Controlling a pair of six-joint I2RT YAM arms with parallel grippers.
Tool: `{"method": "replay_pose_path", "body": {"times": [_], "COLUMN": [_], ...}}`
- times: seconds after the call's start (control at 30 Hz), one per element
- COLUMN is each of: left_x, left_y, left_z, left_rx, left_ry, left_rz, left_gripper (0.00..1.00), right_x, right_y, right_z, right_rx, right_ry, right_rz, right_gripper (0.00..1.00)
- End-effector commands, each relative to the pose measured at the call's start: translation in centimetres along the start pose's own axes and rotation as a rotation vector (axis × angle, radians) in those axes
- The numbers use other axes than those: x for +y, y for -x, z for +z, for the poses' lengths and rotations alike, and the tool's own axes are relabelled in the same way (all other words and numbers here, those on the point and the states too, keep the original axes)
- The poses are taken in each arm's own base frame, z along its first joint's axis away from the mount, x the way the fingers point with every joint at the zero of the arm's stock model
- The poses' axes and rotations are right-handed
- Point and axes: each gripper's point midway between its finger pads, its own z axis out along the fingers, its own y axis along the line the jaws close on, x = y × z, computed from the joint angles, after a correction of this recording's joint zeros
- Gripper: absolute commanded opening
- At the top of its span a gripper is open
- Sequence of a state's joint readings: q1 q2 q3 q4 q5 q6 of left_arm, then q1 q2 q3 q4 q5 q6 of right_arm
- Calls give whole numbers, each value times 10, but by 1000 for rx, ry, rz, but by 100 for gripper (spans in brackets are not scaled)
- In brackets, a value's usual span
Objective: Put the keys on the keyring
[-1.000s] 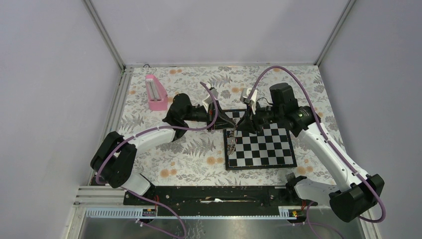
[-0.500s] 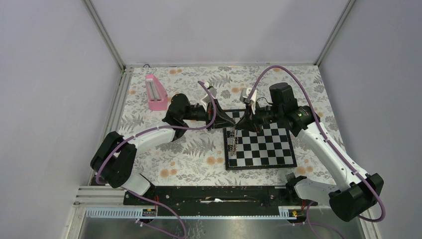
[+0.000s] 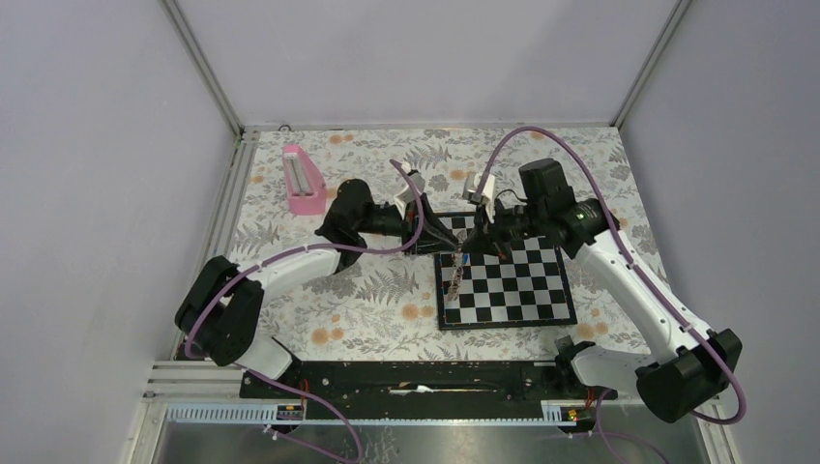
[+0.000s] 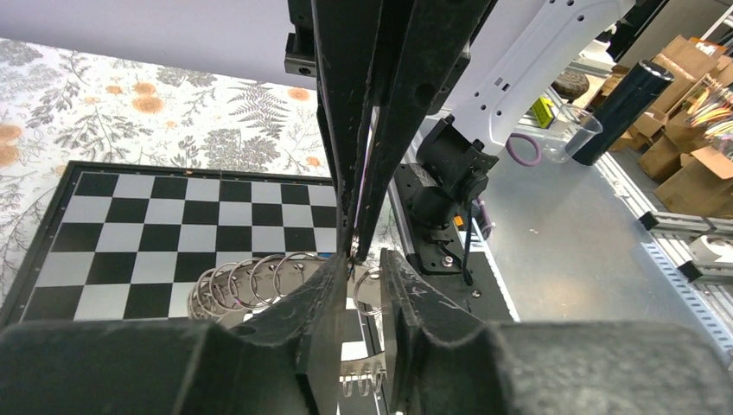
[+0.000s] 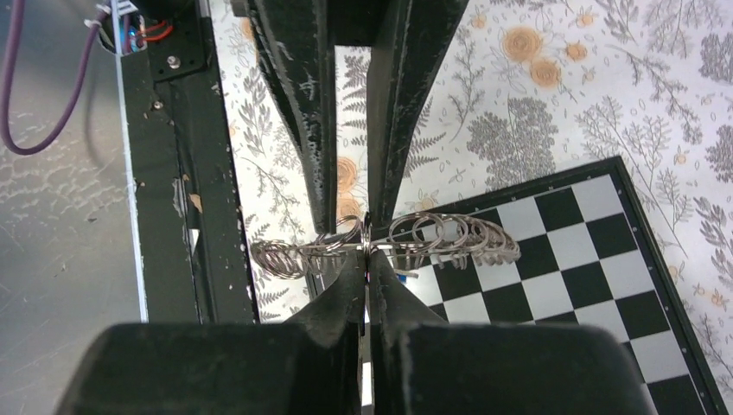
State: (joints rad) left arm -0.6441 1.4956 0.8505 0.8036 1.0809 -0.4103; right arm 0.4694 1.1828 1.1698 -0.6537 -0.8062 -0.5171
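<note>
The keyring point(image 3: 451, 275) hangs edge-on over the chessboard's far left corner, with several small wire loops along its band. My left gripper point(image 3: 446, 241) is opening around the keyring's band point(image 4: 251, 281), which sits between my fingers point(image 4: 365, 277). My right gripper point(image 3: 465, 244) faces it from the right, tips almost touching. In the right wrist view it point(image 5: 367, 259) is shut on a thin piece at the keyring point(image 5: 449, 235). Only a sliver of blue shows between the pads, so the key is mostly hidden.
The chessboard point(image 3: 512, 290) lies on the floral tablecloth in front of the right arm. A pink box point(image 3: 304, 180) stands at the far left. The black base rail point(image 3: 425, 377) runs along the near edge.
My right gripper has barely moved. The hanging keyring is in nearly the same place. My left gripper has begun to open, and my right gripper has closed.
</note>
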Motion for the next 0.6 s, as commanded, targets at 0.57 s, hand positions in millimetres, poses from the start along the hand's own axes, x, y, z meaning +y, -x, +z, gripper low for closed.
{"method": "replay_pose_path", "body": {"times": [0.57], "left_x": [2], "left_y": [14], "left_z": [11], "left_rx": [83], "left_ry": [-8], "left_rz": [135], "left_gripper": [40], "right_x": [-3], "right_y": [0], "right_z": [4], "right_rx": [154], "right_ry": [-16], "right_rz": [-23], "right_gripper": [0]}}
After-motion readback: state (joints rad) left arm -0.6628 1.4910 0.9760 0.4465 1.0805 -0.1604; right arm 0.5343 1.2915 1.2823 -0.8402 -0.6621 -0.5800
